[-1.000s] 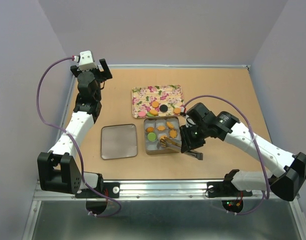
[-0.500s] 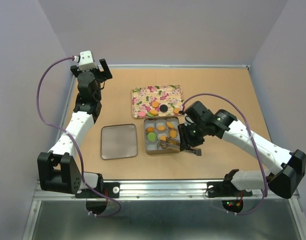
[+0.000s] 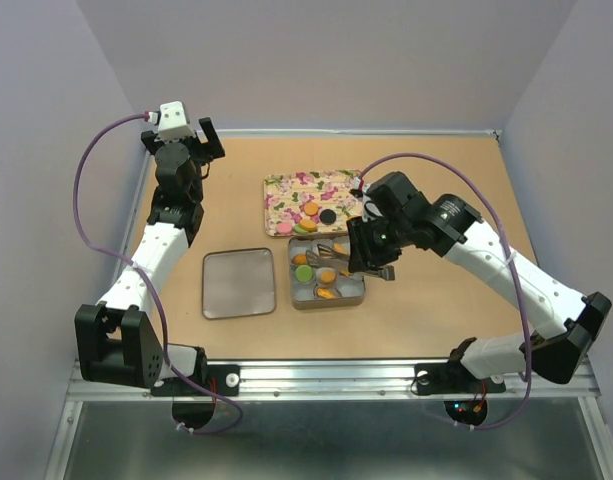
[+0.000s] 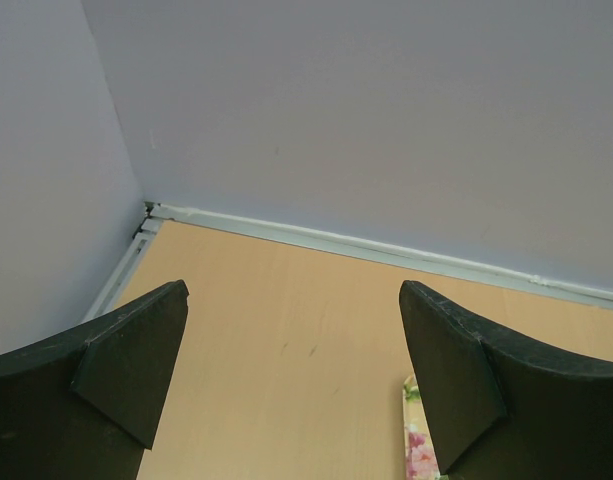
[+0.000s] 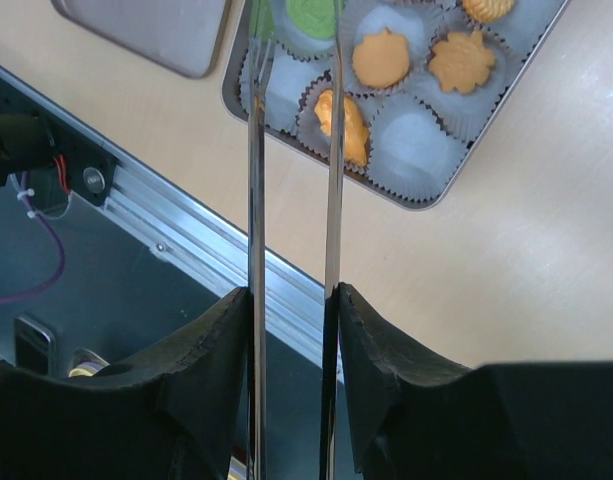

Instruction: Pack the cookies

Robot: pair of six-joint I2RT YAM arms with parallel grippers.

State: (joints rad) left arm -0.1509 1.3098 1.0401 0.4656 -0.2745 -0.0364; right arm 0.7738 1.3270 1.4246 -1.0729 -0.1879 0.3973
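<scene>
Tan table (image 3: 436,170), floral tray (image 3: 284,196) (farther back), open tin (image 3: 331,304), flat lid (image 3: 238,283) beside it

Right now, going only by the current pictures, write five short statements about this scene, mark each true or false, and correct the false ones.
1. The right end effector holds metal tongs. True.
2. The left end effector grips a cookie. False: it is open and holds nothing.
3. The lid sits on the tin. False: it lies on the table beside the tin.
4. Every paper cup in the tin holds a cookie. False: at least one paper cup is empty.
5. Some cookies lie on the floral tray. True.
</scene>
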